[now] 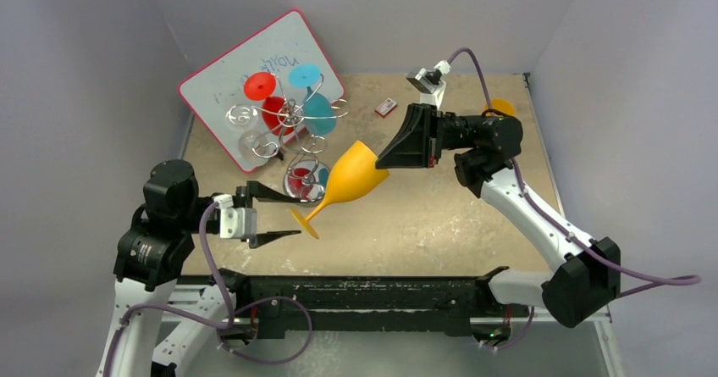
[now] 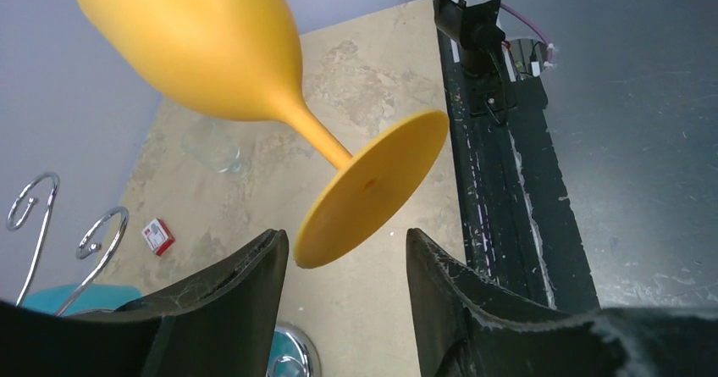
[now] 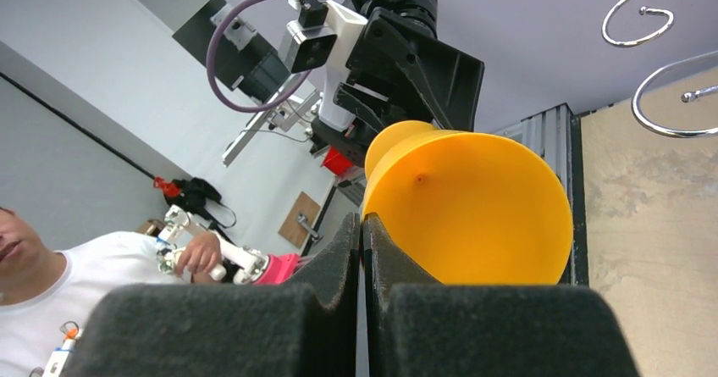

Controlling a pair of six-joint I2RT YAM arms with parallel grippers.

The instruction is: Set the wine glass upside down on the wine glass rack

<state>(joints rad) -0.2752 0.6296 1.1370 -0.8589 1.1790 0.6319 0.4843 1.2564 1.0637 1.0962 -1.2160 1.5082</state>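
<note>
The orange wine glass (image 1: 351, 178) hangs tilted above the table, bowl up right, foot down left. My right gripper (image 1: 383, 162) is shut on its rim; in the right wrist view the jaws (image 3: 362, 224) pinch the left wall of the bowl (image 3: 474, 207). My left gripper (image 1: 292, 216) is open and empty, its fingers straddling the space just below the glass's foot (image 2: 372, 191) without touching it. The silver wire rack (image 1: 292, 119) stands behind the glass, with red, teal and clear glasses hanging on it. Its scroll arms (image 3: 660, 13) show in the right wrist view.
A pink-framed whiteboard (image 1: 224, 72) leans behind the rack. A small red box (image 1: 386, 107) and an orange disc (image 1: 499, 106) lie at the back. A clear glass (image 2: 212, 144) lies on the table. A black rail (image 1: 364, 296) runs along the near edge.
</note>
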